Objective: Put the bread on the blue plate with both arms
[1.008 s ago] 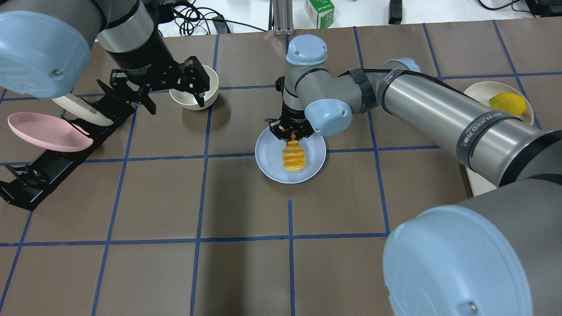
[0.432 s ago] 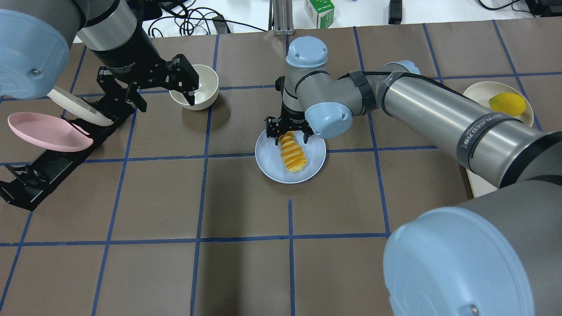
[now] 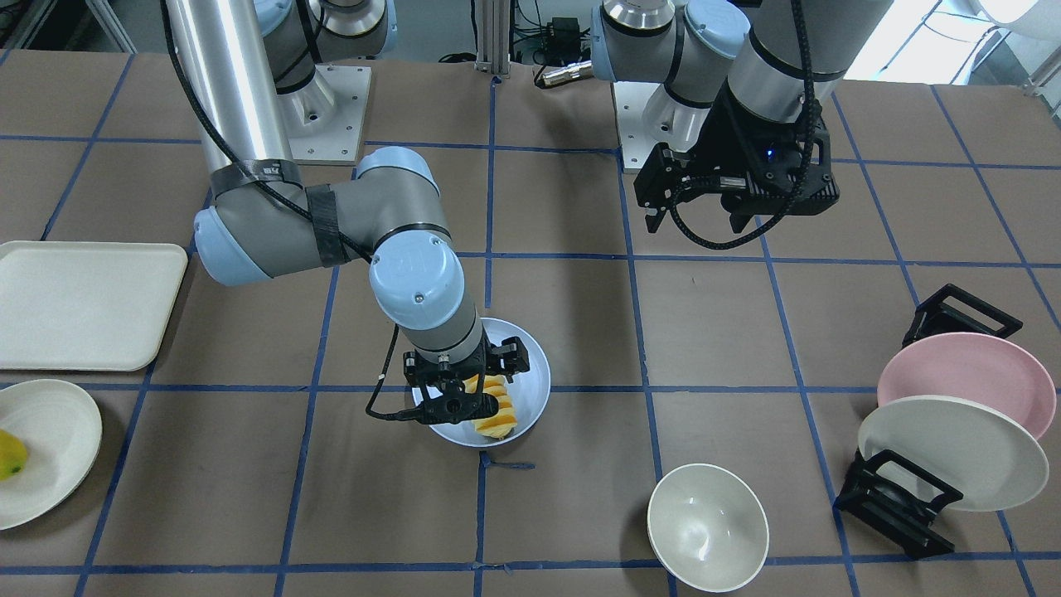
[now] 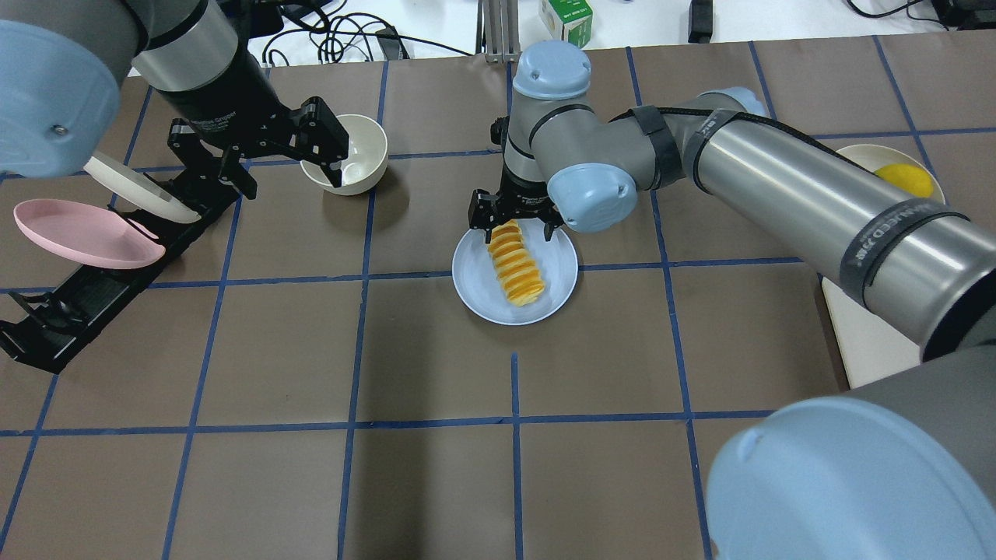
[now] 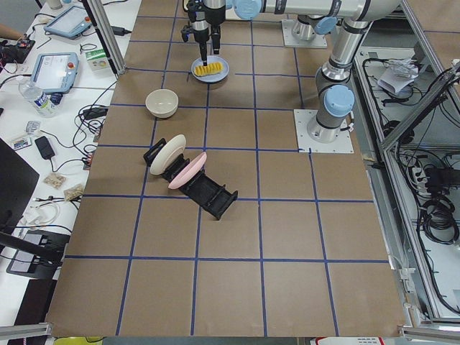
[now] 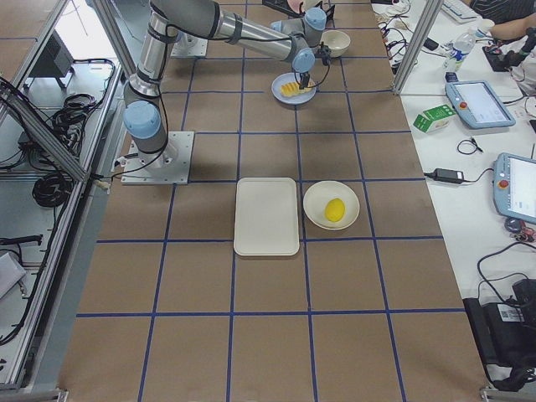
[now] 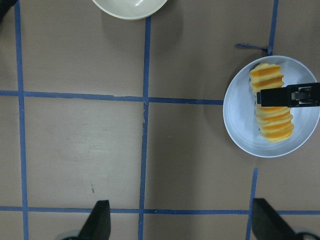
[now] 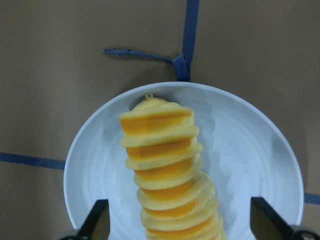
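You see bread (image 4: 515, 263) lying flat on blue plate (image 4: 475, 289). Main job looks done. Only pulling arms away looks left. Right gripper (image 4: 512, 225) hangs over blue plate, jaws spread wide either side of bread, holding nothing. Left gripper (image 4: 286, 165) well apart from blue plate, jaws spread, empty.
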`<control>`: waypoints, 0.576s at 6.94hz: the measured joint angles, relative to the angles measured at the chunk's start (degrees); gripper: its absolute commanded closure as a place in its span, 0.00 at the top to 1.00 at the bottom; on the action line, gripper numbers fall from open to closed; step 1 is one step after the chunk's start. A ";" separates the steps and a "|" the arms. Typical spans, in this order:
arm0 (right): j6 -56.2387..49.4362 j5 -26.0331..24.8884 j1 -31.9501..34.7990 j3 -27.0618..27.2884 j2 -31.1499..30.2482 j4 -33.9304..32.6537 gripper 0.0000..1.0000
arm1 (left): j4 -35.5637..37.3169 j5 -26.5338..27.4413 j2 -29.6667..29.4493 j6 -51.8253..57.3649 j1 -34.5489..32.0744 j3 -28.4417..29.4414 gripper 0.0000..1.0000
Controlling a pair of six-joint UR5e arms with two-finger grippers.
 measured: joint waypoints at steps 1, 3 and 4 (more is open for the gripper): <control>-0.29 -0.68 -1.19 0.02 -3.34 2.70 1.00 | -0.16 0.70 0.00 0.03 0.04 0.22 1.00; -4.14 -2.35 -7.45 0.15 -11.86 13.04 1.00 | -0.51 2.90 -0.03 0.06 0.64 0.54 1.00; -6.97 -3.63 -11.48 0.38 -16.97 19.92 1.00 | -0.57 3.28 0.07 0.06 0.91 0.48 1.00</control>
